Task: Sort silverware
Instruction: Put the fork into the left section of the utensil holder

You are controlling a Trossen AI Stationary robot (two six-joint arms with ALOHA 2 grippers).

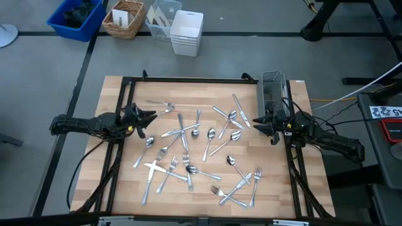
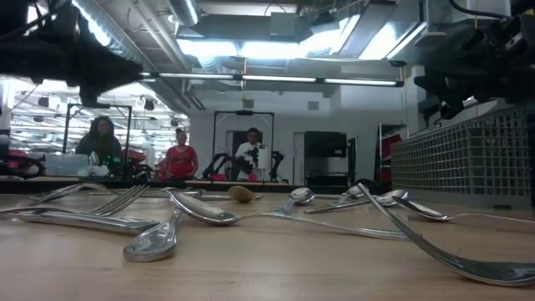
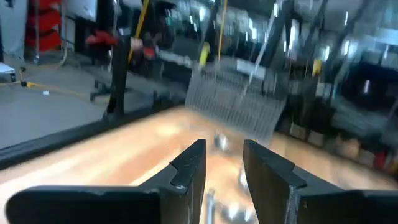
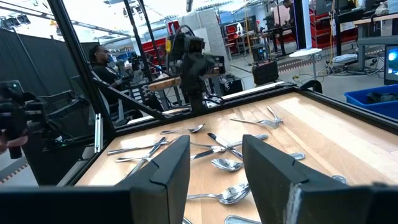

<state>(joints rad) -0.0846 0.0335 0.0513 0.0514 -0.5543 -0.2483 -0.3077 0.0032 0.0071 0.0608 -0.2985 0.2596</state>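
Sorting has barely begun: the silverware [image 1: 201, 150] lies scattered across the table's [image 1: 119, 188] middle, and the caddy [image 1: 274, 94] at the right edge looks empty, I think. My left gripper [image 1: 146, 119] and right gripper [image 1: 260, 123] hover parted, empty.

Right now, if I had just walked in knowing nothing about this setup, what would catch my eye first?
First, the silverware: forks, spoons and knives scattered loosely, some crossing, over the middle of the wooden table. Next, the two dark arms facing each other across it, the left gripper and the right gripper, both open and empty. A dark wire-mesh caddy stands at the far right edge.
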